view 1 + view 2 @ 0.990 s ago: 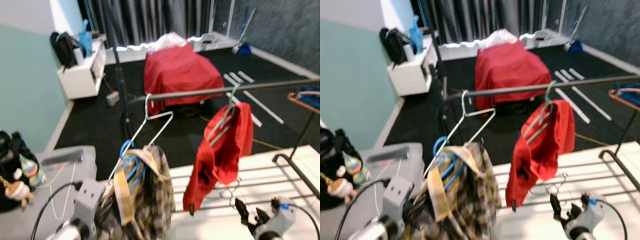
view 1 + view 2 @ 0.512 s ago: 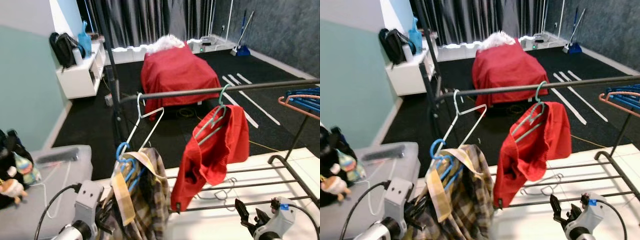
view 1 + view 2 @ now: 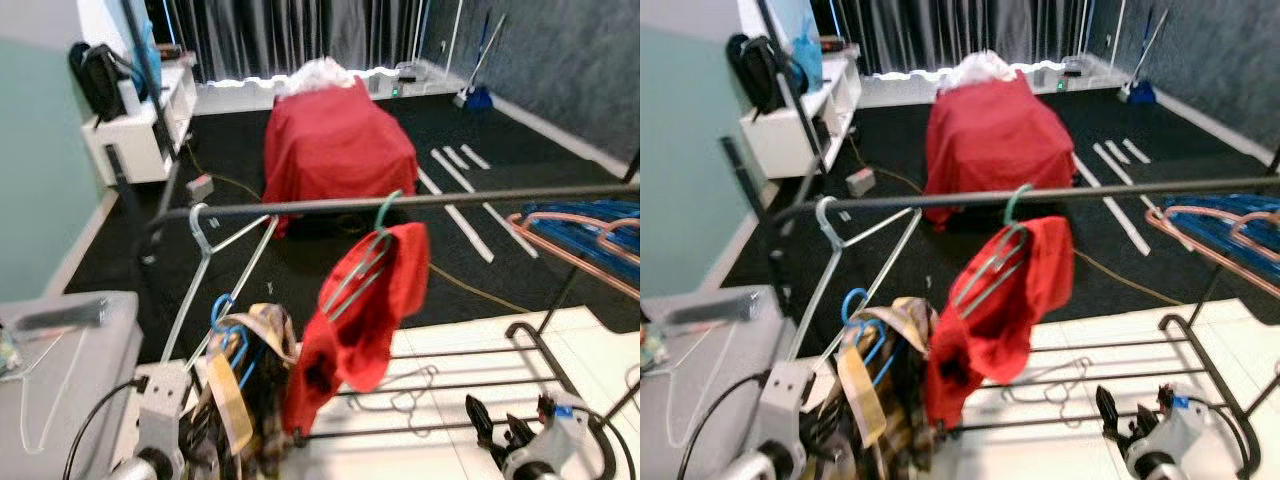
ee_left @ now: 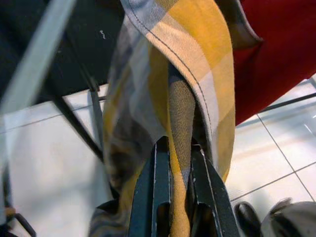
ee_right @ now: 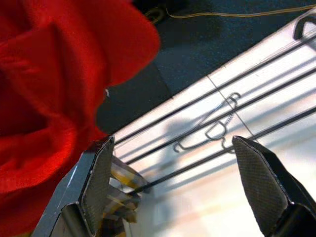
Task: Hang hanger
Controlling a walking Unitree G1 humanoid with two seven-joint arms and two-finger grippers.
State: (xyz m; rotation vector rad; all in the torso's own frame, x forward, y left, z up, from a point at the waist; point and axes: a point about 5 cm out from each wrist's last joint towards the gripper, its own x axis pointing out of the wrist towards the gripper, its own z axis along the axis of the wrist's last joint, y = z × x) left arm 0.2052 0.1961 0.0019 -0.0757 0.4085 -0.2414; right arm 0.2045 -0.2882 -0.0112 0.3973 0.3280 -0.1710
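Plaid shirt (image 4: pixel 163 98) on its blue hanger (image 3: pixel 228 325), lower left, pinched in my left fingers (image 4: pixel 160 192); right gripper (image 5: pixel 173 177) gapes wide. Gotta lift the hook over the rail (image 3: pixel 420 200) cleanly.

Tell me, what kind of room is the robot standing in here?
Probably a room in a home used for hanging laundry. A clothes rail carries a red garment on a green hanger, dark curtains cover the far wall, and a white shelf unit stands at the side.
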